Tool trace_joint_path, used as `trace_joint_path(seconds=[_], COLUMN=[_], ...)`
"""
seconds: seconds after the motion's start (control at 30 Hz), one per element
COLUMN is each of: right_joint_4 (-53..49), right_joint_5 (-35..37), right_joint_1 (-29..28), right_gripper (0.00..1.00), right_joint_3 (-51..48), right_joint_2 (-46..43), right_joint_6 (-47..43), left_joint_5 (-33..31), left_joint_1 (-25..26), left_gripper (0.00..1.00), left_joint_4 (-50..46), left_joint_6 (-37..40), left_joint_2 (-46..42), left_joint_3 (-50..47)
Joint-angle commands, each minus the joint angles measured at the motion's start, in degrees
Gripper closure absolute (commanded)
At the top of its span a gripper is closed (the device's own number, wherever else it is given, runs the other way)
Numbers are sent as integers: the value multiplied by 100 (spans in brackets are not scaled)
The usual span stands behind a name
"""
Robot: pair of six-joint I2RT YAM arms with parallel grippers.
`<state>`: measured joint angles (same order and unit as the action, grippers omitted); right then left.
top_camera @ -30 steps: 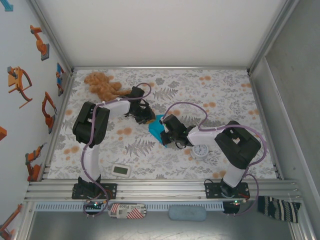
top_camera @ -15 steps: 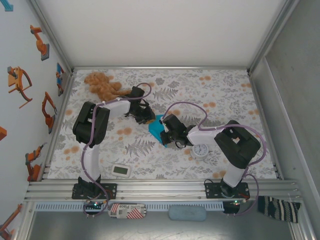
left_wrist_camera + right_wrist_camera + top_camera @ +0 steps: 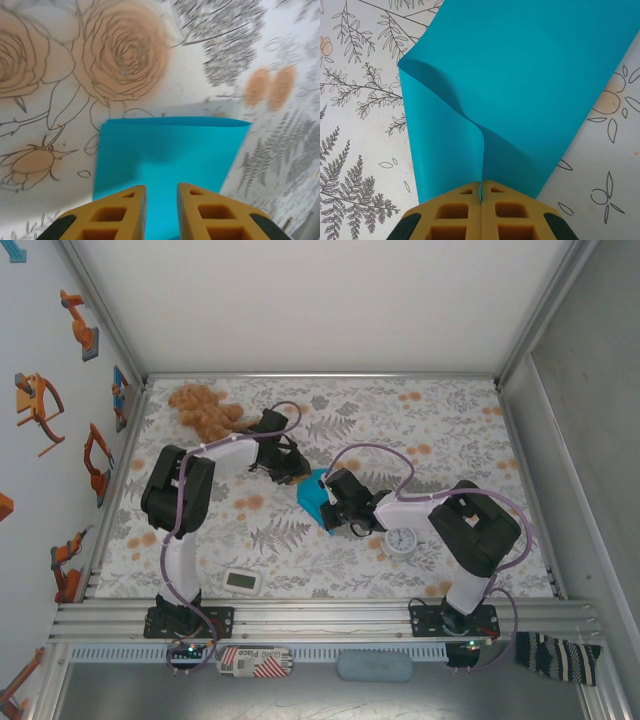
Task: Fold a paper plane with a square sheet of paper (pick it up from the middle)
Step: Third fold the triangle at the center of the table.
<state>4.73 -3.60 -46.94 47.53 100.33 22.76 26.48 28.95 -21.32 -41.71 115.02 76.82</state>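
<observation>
At the middle of the counter (image 3: 450, 440), left of the white clock (image 3: 401, 541), the right pincer (image 3: 481, 186) is clenched on the buckled turquoise sheet (image 3: 520, 75) while the left pincer (image 3: 161, 194) hovers slightly parted over it.

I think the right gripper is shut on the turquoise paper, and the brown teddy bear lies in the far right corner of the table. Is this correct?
Not quite. The teddy bear lies in the far left corner of the table, as the top external view shows. The rest holds: the right gripper is shut on the turquoise paper.
</observation>
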Motion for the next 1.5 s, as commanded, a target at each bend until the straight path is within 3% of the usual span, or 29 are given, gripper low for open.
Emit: trace_joint_path(seconds=[0.0, 0.3, 0.6, 1.07, 1.47], right_joint_4=[-166, -227, -227, -240, -253], right_joint_5=[-49, -98, -115, -108, -95], right_joint_1=[34, 45, 80, 85, 87], right_gripper=[100, 100, 100, 100, 100], right_joint_3=[81, 116, 90, 79, 81], right_joint_2=[118, 99, 110, 110, 145], right_joint_6=[117, 152, 180, 202, 219], left_joint_5=[-216, 91, 423, 310, 112], left_joint_1=[-94, -28, 257, 770, 821], left_gripper=[73, 74, 85, 87, 88], left_joint_4=[233, 1521, 2415, 2270, 1869], left_joint_6=[-257, -982, -1554, -1644, -1500], left_joint_2=[-781, -1790, -1639, -1133, -1166], left_joint_3=[-359, -1977, -2539, -2396, -2409])
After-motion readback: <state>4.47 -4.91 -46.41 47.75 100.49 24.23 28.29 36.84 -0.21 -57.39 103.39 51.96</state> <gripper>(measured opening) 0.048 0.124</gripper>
